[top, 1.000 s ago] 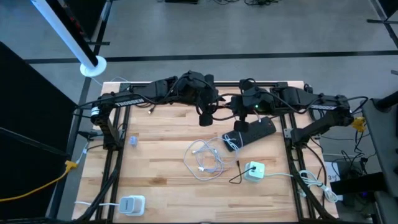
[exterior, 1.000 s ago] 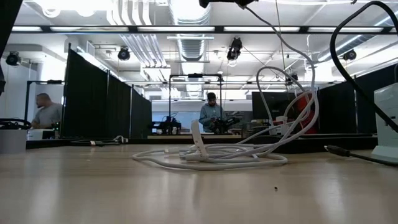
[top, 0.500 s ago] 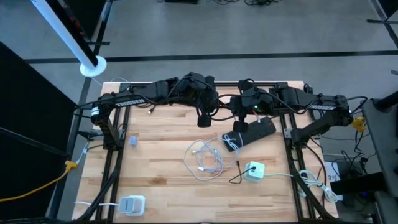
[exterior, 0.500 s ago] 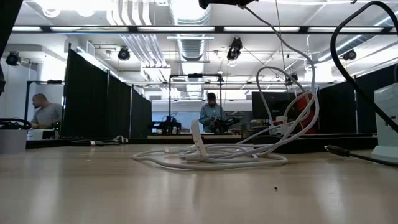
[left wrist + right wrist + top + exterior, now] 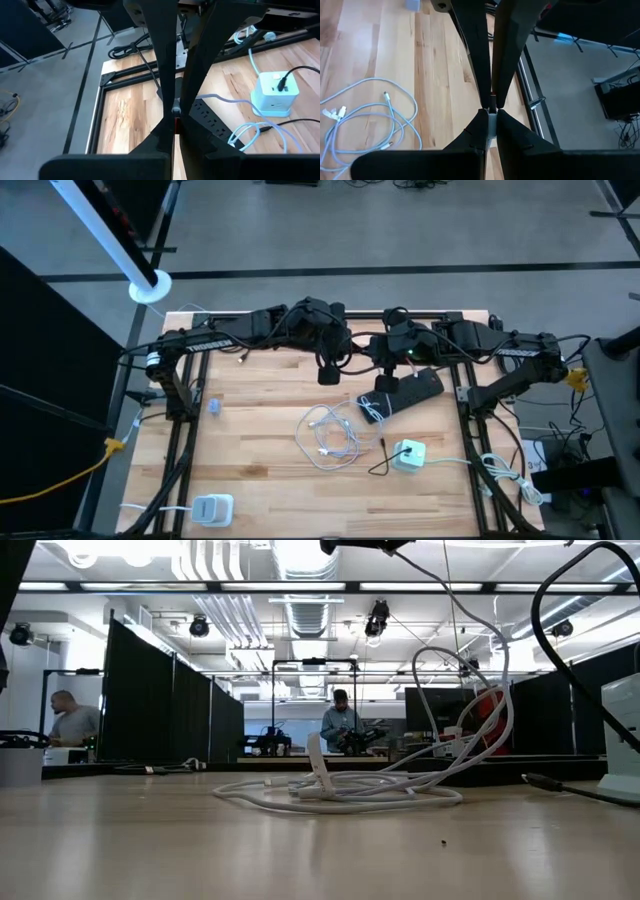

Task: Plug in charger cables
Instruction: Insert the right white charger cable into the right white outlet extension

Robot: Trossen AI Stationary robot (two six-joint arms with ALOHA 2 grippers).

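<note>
Left gripper (image 5: 325, 373) has closed above wooden table (image 5: 260, 430).

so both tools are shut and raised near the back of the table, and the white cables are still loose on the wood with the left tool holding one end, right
Yes: the left tool is shut on a cable end, as the left wrist view shows. The rest stands: the right tool is shut too, both sit near the back, and the white cables lie loose on the wood.

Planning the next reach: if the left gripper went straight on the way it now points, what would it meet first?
Probably the right gripper: the shut left gripper points at it, holding the cable end, though depth is unclear.
</note>
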